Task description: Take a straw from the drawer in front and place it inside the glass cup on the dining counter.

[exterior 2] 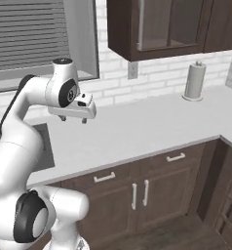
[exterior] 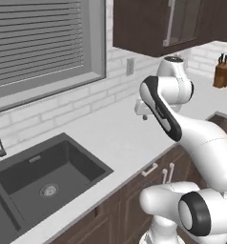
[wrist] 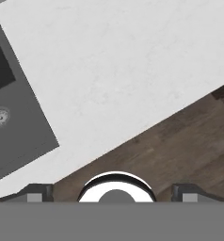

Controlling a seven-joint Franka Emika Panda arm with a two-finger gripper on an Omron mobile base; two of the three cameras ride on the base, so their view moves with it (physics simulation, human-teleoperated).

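The task is at its opening step, reaching the straw, and nothing has been fetched yet. Farthest left, the dark sink [exterior: 48,176] is sunk into the white table [exterior 2: 137,127], and it has no part in the job.

Right of the sink, the claw [exterior 2: 73,119] hangs above the bare top, clear of the surface, pointing down. Its jaws are spread wide with nothing between them. The hand view looks straight down past the table's front edge to the wooden floor [wrist: 180,141], so the claw sits over the edge and above the cabinet fronts.

Below and slightly right of the claw is the drawer [exterior 2: 88,183], a shallow dark brown front with a small silver bar handle [exterior 2: 104,177]. It is flush with the cabinet and so shut. A second drawer front [exterior 2: 162,163] of similar width sits just beside it on the right, also shut. The one nearer the claw is probably the one meant, though that is only a guess.

Going by the task, the straw lies inside the drawer. With the fronts closed it is hidden, so its look and how it lies cannot be told.

The next move likely calls for the arm to drop below the table's edge, turn the claw to face the front, close on the thin bar handle and pull straight out. The handle is slim and close to the wood, so a skewed approach could slip off it.

Far right, a paper towel roll [exterior 2: 195,80] stands against the brick wall, well apart from the work.
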